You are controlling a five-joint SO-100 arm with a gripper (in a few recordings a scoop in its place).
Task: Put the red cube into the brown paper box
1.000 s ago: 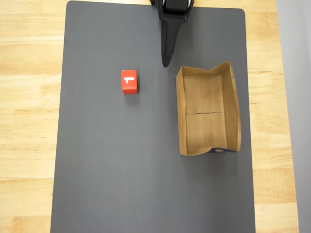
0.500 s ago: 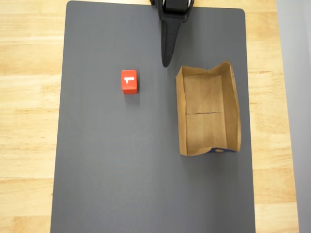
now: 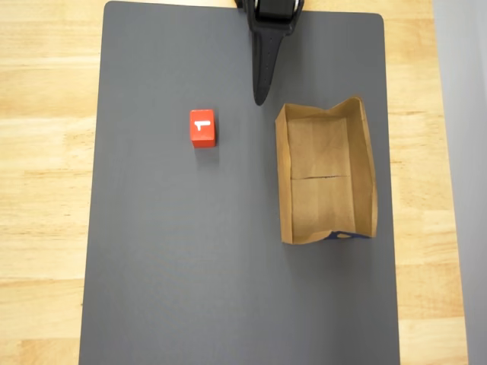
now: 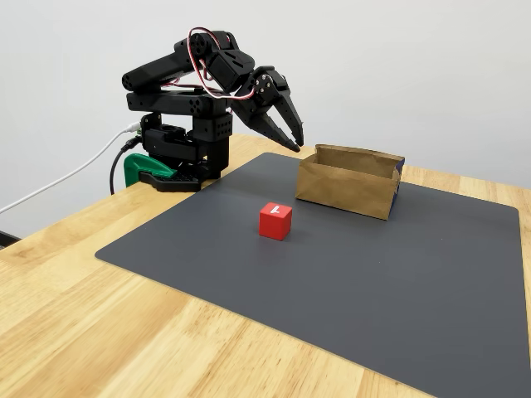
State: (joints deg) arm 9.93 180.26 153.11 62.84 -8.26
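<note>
Red cube [image 3: 202, 127] bears a white T mark.

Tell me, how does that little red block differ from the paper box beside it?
The red block is small, solid and bright, with a white T-shaped mark on top; the paper box is far bigger, tan, open-topped and empty, with a crease across its floor. The block is compact; the box is long with uneven walls. Both sit on the grey mat, apart from each other.

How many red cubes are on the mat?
1. The red cube sits alone on the gray mat, left of the brown paper box in the overhead view. The box looks empty.
</note>
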